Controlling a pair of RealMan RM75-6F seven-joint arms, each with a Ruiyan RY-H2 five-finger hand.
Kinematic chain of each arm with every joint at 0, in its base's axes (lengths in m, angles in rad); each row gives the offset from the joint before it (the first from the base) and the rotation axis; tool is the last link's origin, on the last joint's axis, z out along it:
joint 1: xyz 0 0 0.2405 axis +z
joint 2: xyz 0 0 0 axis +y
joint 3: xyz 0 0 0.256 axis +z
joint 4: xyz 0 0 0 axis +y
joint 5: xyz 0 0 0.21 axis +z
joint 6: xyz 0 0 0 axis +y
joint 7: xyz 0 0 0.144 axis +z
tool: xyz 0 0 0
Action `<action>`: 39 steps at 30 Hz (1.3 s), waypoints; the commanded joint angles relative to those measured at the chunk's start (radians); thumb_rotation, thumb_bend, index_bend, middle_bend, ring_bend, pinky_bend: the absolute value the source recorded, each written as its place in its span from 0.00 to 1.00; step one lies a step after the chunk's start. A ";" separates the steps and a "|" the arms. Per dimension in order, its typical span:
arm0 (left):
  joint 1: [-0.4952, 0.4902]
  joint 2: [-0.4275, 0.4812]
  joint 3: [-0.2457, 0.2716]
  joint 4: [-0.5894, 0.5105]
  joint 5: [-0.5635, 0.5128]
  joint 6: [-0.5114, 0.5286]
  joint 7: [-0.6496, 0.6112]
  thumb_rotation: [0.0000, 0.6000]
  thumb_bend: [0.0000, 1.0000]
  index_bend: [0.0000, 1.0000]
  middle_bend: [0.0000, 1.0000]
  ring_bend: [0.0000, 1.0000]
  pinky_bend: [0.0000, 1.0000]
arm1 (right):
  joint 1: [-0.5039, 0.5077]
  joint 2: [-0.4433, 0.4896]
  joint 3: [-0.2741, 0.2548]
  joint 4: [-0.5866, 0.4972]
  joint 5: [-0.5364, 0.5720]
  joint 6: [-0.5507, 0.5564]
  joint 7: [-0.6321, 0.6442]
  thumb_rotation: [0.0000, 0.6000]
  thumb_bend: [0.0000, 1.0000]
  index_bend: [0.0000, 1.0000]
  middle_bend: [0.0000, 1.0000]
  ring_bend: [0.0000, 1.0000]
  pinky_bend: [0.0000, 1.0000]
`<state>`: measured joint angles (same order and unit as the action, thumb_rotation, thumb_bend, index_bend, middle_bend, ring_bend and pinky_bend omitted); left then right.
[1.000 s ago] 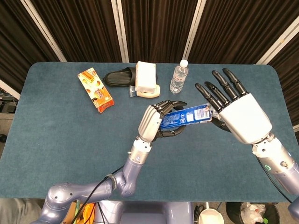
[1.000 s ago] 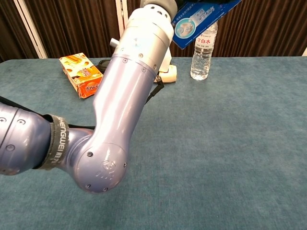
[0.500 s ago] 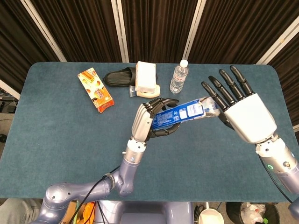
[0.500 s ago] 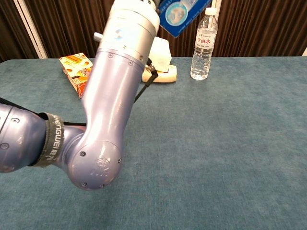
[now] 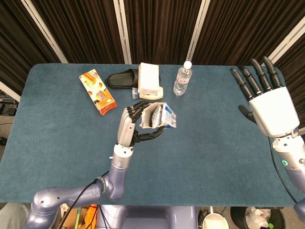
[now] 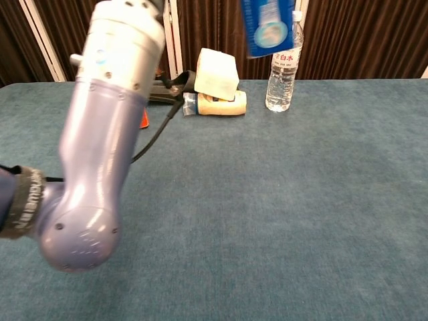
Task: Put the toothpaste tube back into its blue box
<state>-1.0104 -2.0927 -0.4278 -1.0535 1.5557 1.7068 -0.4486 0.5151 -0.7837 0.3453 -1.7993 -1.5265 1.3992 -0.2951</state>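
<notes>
My left hand (image 5: 135, 122) grips the blue box (image 5: 157, 116) above the middle of the table. The box is turned so that its open end, with pale flaps, faces up toward the head view. In the chest view the blue box (image 6: 269, 25) hangs near the top edge, and my left forearm (image 6: 107, 127) fills the left side. I cannot make out the toothpaste tube, whether inside the box or elsewhere. My right hand (image 5: 268, 106) hovers far right, fingers spread, holding nothing and well apart from the box.
At the back of the table (image 5: 224, 157) lie an orange snack box (image 5: 97, 90), a black slipper (image 5: 121, 79) and a white package (image 5: 148, 80). A water bottle (image 5: 181, 78) stands right of them, close behind the held box.
My left hand swung the box leftward and tipped its open end upward. My right hand came off the box's end and drew away to the right.
</notes>
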 commanded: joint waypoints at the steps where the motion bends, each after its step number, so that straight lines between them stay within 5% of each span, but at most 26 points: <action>1: 0.049 0.045 0.039 -0.030 0.007 0.004 0.000 1.00 0.44 0.28 0.44 0.43 0.54 | -0.009 -0.012 0.007 0.012 0.035 0.006 0.009 1.00 0.16 0.00 0.17 0.00 0.00; 17: 0.236 0.278 0.318 -0.016 0.065 -0.130 0.116 1.00 0.44 0.32 0.48 0.46 0.54 | -0.033 -0.031 -0.006 -0.001 0.030 0.038 0.021 1.00 0.16 0.00 0.17 0.00 0.00; 25: 0.331 0.320 0.422 0.002 0.067 -0.165 0.154 1.00 0.44 0.33 0.48 0.47 0.54 | -0.037 -0.023 -0.006 -0.026 0.019 0.045 0.003 1.00 0.16 0.00 0.17 0.00 0.00; 34: 0.373 0.330 0.449 -0.009 0.001 -0.309 0.293 1.00 0.43 0.28 0.44 0.43 0.50 | -0.038 -0.027 -0.009 -0.056 0.018 0.044 -0.021 1.00 0.16 0.00 0.17 0.00 0.00; 39: 0.372 0.305 0.419 -0.054 -0.054 -0.382 0.388 1.00 0.32 0.13 0.22 0.20 0.23 | -0.038 -0.030 -0.013 -0.066 0.025 0.034 -0.037 1.00 0.16 0.00 0.17 0.00 0.00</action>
<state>-0.6407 -1.7764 0.0057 -1.0822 1.5290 1.3558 -0.0959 0.4769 -0.8131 0.3337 -1.8645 -1.5021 1.4347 -0.3309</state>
